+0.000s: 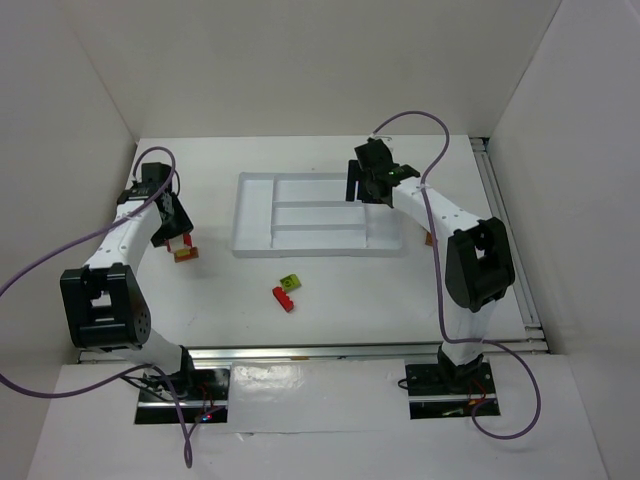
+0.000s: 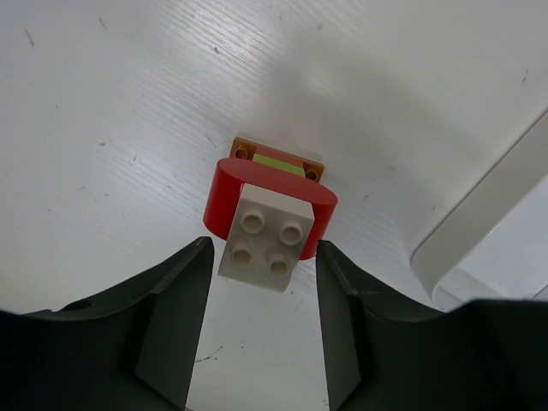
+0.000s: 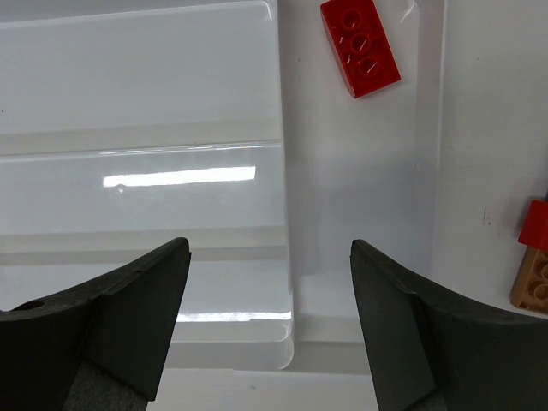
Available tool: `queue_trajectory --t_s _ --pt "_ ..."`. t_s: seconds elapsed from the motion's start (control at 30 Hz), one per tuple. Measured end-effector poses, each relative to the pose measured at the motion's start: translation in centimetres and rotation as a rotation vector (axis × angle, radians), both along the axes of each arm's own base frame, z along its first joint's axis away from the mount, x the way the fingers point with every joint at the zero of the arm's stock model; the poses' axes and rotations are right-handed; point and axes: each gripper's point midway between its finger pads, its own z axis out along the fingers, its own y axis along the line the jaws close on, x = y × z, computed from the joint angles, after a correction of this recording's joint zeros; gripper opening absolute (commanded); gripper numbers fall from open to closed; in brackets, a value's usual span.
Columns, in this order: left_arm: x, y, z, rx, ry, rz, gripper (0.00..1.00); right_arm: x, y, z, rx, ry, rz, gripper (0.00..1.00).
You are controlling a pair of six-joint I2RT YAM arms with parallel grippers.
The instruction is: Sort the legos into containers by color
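Note:
A cream-white lego (image 2: 265, 240) sits on top of a curved red lego (image 2: 224, 193), with a lime green and an orange-brown lego (image 2: 242, 147) under it; this stack (image 1: 186, 253) stands left of the tray (image 1: 252, 215). My left gripper (image 2: 264, 257) (image 1: 177, 240) is open around the white brick, with slim gaps on both sides. My right gripper (image 3: 270, 257) (image 1: 368, 185) hangs open and empty over the tray's right end. A red lego (image 3: 360, 47) lies in the containers' right-hand compartment (image 3: 360, 171). A lime green lego (image 1: 290, 282) and a red lego (image 1: 284, 298) lie in front of the tray.
A red brick (image 3: 536, 224) and an orange-brown brick (image 3: 533, 278) (image 1: 428, 240) lie on the table just outside the tray's right rim. The tray corner (image 2: 479, 223) shows to the right of the left gripper. White walls enclose the table.

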Motion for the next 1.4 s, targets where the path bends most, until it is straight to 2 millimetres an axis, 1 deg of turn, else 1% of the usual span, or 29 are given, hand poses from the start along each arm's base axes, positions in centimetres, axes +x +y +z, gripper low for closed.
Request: queue_trajectory --t_s 0.1,0.27,0.4,0.43,0.47,0.53,0.57,0.63,0.7,0.8,0.87,0.97,1.07,1.13,1.2,1.3,1.4 --pt "0.0 -0.1 -0.1 -0.005 0.002 -0.002 0.58 0.0 0.0 0.0 0.002 0.0 -0.002 0.82" --pt "0.0 -0.2 -0.3 -0.013 0.007 -0.007 0.54 0.0 0.0 0.0 0.002 0.0 -0.002 0.82" --pt "0.2 -0.2 -0.4 -0.014 0.005 -0.008 0.29 0.0 0.0 0.0 0.002 0.0 -0.002 0.82" --pt "0.2 -0.3 -0.3 -0.014 0.005 -0.011 0.16 0.0 0.0 0.0 0.002 0.0 -0.002 0.82" --pt "0.2 -0.3 -0.3 -0.014 0.003 -0.012 0.09 0.0 0.0 0.0 0.002 0.0 -0.002 0.82" --pt "0.3 -0.6 0.0 -0.03 0.004 -0.02 0.0 0.0 0.0 0.0 0.002 0.0 -0.002 0.82" --pt "0.4 -0.8 0.4 -0.042 0.0 -0.027 0.0 0.0 0.0 0.0 0.003 0.001 -0.001 0.82" --pt "1.0 -1.2 1.8 -0.064 -0.03 -0.041 0.0 -0.1 0.4 0.0 0.018 0.006 0.016 0.82" --pt "2.1 -1.9 4.3 -0.095 -0.09 -0.065 0.0 -0.3 1.1 0.0 0.046 0.014 0.045 0.82" --pt "3.9 -3.5 9.7 -0.157 -0.234 -0.136 0.0 -0.9 1.8 0.9 0.102 0.008 0.097 0.82" --pt "4.4 -5.0 13.4 -0.205 -0.336 -0.203 0.0 -1.8 2.3 2.2 0.153 -0.007 0.147 0.82" --pt "3.9 -7.9 17.8 -0.303 -0.476 -0.332 0.0 -2.8 2.2 5.5 0.242 -0.074 0.187 0.82" --pt "2.9 -11.4 21.3 -0.425 -0.596 -0.509 0.0 -2.6 2.1 10.1 0.367 -0.174 0.219 0.82" --pt "2.4 -13.4 22.7 -0.494 -0.642 -0.626 0.0 -2.4 2.4 12.5 0.445 -0.224 0.258 0.82" --pt "1.9 -15.4 23.4 -0.575 -0.667 -0.737 0.0 -2.4 3.1 13.8 0.515 -0.246 0.31 0.82" --pt "1.2 -17.7 23.3 -0.671 -0.673 -0.851 0.0 -3.6 5.6 15.0 0.614 -0.236 0.426 0.82" --pt "0.6 -19.7 22.8 -0.733 -0.657 -0.923 0.0 -5.5 8.8 15.9 0.66 -0.224 0.531 0.82"
